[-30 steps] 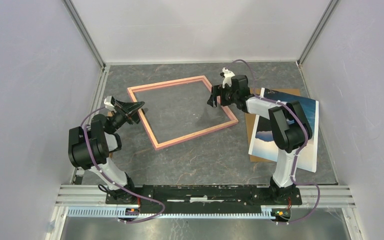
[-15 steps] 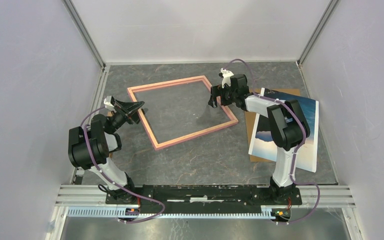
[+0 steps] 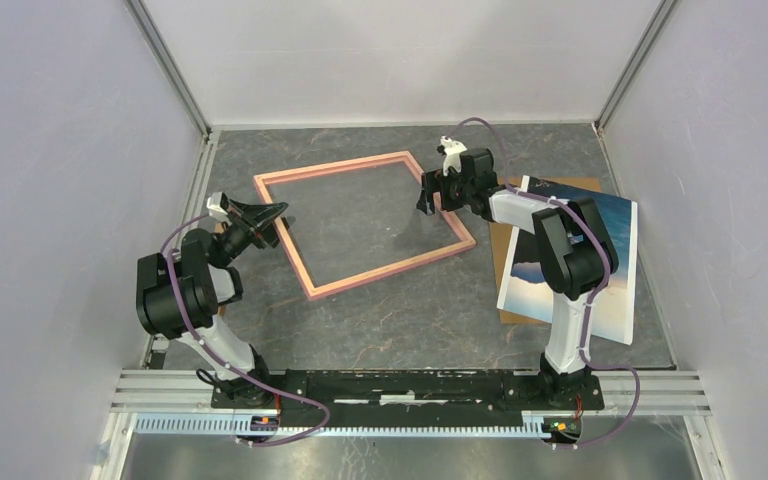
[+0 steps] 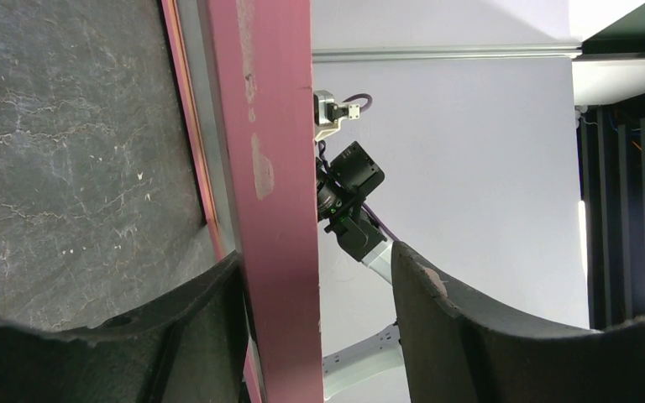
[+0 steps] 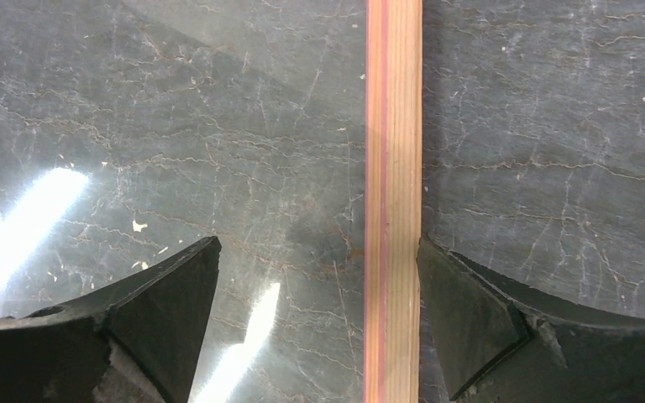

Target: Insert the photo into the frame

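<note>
Brown board [image 3: 498, 255] underlies photo [image 3: 526, 285], beside frame [image 3: 380, 272].

**Walled cell, grey marbled worktop**

Worktop [image 3: 390, 310] is dark grey with pale veins and small white specks. Plain pale walls [image 3: 60, 150] close the left, far and right sides. Aluminium posts [image 3: 170, 70] rise at both far corners. A slotted aluminium rail [image 3: 410, 385] runs along the near edge. Light is even.

One salmon-pink picture frame [image 3: 330, 167], one landscape photo [image 3: 522, 285] and one brown backing board [image 3: 501, 250] are counted. Two robot arms are seen: the left arm [image 3: 185, 290] and the right arm [image 3: 572, 250].
</note>
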Robot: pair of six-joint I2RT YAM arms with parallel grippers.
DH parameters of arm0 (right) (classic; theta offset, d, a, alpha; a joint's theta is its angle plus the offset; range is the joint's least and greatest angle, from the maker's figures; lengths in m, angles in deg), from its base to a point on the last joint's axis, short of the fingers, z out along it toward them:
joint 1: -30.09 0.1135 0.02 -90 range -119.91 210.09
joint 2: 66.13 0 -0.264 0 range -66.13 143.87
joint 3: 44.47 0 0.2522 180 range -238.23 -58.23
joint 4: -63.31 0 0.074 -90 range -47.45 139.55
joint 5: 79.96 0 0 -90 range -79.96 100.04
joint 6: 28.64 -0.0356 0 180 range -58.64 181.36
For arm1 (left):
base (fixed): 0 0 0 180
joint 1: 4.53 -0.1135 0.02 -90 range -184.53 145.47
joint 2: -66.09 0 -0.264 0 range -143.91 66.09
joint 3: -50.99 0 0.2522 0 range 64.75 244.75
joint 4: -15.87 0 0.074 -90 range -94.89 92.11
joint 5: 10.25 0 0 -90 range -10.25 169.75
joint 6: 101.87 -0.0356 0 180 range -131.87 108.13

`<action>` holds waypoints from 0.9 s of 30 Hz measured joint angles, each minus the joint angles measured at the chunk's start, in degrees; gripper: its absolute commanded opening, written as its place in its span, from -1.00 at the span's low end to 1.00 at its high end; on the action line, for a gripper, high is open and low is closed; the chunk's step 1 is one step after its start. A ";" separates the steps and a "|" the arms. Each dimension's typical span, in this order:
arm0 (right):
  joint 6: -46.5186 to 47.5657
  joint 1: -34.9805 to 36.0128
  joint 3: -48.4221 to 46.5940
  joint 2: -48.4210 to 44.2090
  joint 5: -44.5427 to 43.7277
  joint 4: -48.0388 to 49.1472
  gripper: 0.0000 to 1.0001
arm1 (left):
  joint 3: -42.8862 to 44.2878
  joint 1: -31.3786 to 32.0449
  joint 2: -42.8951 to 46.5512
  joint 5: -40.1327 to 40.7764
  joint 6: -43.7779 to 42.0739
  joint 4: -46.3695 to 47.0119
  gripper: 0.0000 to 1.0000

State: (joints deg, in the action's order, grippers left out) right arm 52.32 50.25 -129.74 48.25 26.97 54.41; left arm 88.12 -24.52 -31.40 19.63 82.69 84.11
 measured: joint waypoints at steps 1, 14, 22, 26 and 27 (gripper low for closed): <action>-0.09 0.09 0.00 0.00 0.00 0.00 0.82 | 0.00 -0.07 0.00 -0.02 0.00 0.00 0.30; -0.57 2.62 0.02 0.00 -0.31 -0.22 0.62 | 0.00 -0.20 0.00 0.04 0.00 0.02 0.20; -0.81 2.67 0.09 -0.07 -0.28 -0.22 0.56 | -0.02 -0.20 0.02 0.07 0.02 0.02 0.27; -2.05 2.75 0.81 -0.52 0.90 0.92 0.55 | -0.07 -0.20 0.00 0.13 0.02 0.04 0.34; -2.34 2.86 0.98 -0.63 1.33 1.29 0.55 | -0.09 -0.22 0.00 0.11 0.02 0.04 0.37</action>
State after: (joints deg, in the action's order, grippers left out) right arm 49.98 53.11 -128.75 47.62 28.30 55.70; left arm 88.03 -24.74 -31.40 19.74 82.72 84.15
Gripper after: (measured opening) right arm 0.777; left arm 0.651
